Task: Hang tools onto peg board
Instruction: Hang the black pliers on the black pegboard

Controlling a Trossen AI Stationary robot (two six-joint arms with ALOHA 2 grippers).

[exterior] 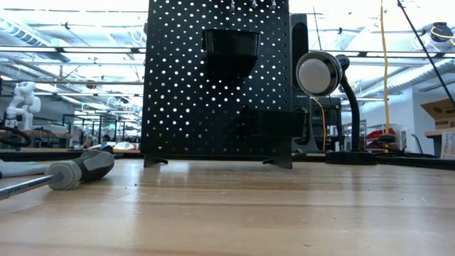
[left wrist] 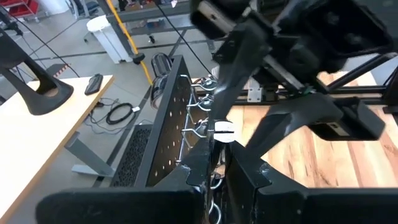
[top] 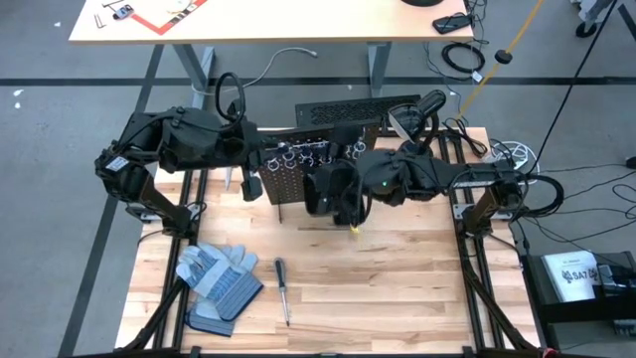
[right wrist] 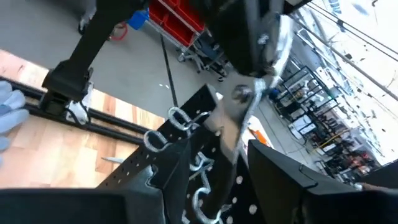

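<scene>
The black peg board (top: 298, 179) stands upright on its feet at the table's far middle, with silver ring holders (top: 298, 151) along its top. My left gripper (top: 256, 164) is shut at the board's upper left end. My right gripper (top: 333, 194) hovers in front of the board's top, part open around the pliers (right wrist: 239, 99), whose silver head is close to the ring holders (right wrist: 177, 118). A dark-handled screwdriver (top: 282, 290) lies flat on the near table. My left gripper seems to pinch the pliers, beside the peg board's top edge (left wrist: 202, 146) at its left end. The fingers come slanting down from the table's left. They hide the exact place of contact. My right gripper has the pliers' silver head (right wrist: 233, 140) just past the pivot, between its two fingers. The fingers come about level from the table's right and lie across the pliers. The pliers are lifted clear, their dark handles (right wrist: 249, 34) sticking out beyond the fingers.
Grey-and-blue work gloves (top: 214, 278) lie at the near left beside the screwdriver. A desk lamp (exterior: 320, 75) stands behind the board at the far right. Black bins (exterior: 229, 43) hang on the board's face. Bare wood lies between the board and the near edge.
</scene>
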